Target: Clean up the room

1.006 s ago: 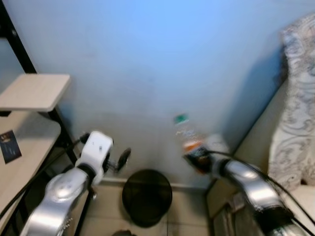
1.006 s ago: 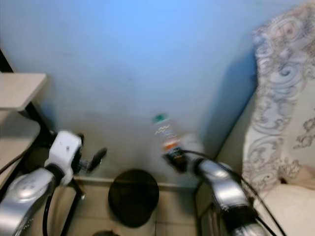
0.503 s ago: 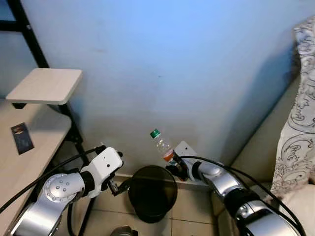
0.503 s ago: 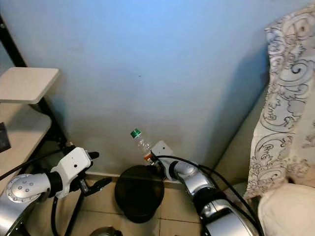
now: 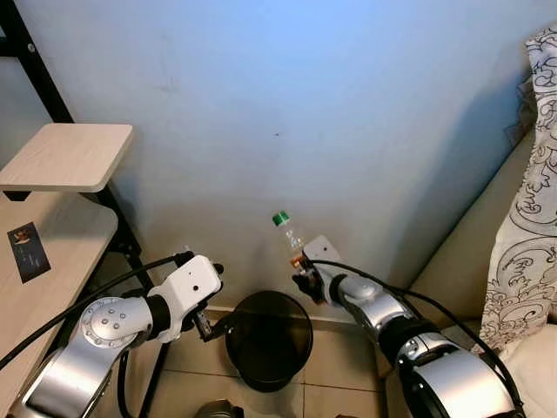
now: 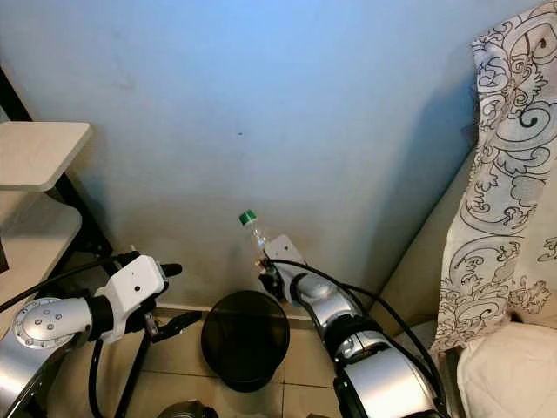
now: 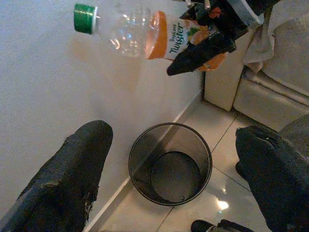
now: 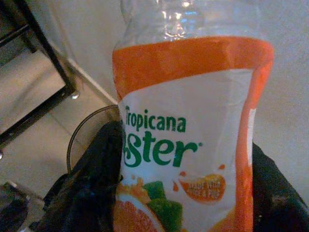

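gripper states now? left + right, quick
Left gripper: jaws open, holding nothing, beside the black bin.
Right gripper: jaws closed on the Tropicana bottle, held above the bin.

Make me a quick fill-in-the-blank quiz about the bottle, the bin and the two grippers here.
1. The right gripper is shut on a plastic ____.
2. The bottle has a ____ cap.
3. The black wire bin stands on the ____, against the wall.
4. The left gripper is ____, holding nothing.

Missing words: bottle; green; floor; open
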Available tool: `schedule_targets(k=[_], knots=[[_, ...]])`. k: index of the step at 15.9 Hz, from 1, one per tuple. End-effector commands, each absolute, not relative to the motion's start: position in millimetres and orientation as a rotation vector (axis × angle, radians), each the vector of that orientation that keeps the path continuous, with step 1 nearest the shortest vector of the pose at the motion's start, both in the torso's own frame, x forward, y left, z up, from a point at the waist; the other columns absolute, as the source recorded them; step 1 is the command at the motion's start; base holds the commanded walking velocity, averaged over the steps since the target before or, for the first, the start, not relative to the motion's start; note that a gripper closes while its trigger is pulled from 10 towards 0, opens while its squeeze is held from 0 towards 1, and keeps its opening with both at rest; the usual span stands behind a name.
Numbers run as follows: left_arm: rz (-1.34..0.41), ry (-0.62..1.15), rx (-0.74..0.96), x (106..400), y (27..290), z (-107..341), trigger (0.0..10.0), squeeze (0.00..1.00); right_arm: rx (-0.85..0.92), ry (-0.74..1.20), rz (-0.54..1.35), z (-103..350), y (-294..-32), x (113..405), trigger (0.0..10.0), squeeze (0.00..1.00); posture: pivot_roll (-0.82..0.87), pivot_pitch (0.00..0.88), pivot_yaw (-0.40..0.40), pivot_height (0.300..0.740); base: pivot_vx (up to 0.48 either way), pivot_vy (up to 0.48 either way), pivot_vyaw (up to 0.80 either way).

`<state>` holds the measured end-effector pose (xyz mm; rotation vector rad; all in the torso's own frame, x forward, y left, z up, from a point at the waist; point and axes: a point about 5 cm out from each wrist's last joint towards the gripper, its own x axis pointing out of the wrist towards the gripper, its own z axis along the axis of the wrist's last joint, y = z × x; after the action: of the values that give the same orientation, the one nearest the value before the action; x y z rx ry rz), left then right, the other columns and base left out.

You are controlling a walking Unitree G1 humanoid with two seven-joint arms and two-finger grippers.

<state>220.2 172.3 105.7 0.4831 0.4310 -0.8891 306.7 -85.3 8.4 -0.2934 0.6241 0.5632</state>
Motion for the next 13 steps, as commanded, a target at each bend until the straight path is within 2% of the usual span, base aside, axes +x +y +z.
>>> schedule_targets(k=[1,10,13], knots=[[-0.893,0.439,0.489,221.7,173.8,105.4,10.0,0.00,-0.246,0.606,0.544,13.5,-82.3,311.3,10.0,1.00,0.06,0.054,-0.006,0.740,0.000,0.000,0.00],[-0.877,0.440,0.491,222.8,174.4,105.5,10.0,0.00,-0.187,0.630,0.575,9.7,-74.2,306.1,10.0,1.00,0.07,0.044,-0.015,0.740,0.000,0.000,0.00],[-0.870,0.440,0.487,221.6,173.2,104.8,10.0,0.00,-0.133,0.583,0.596,10.7,-73.0,304.7,10.0,1.00,0.07,0.037,-0.011,0.740,0.000,0.000,0.00]])
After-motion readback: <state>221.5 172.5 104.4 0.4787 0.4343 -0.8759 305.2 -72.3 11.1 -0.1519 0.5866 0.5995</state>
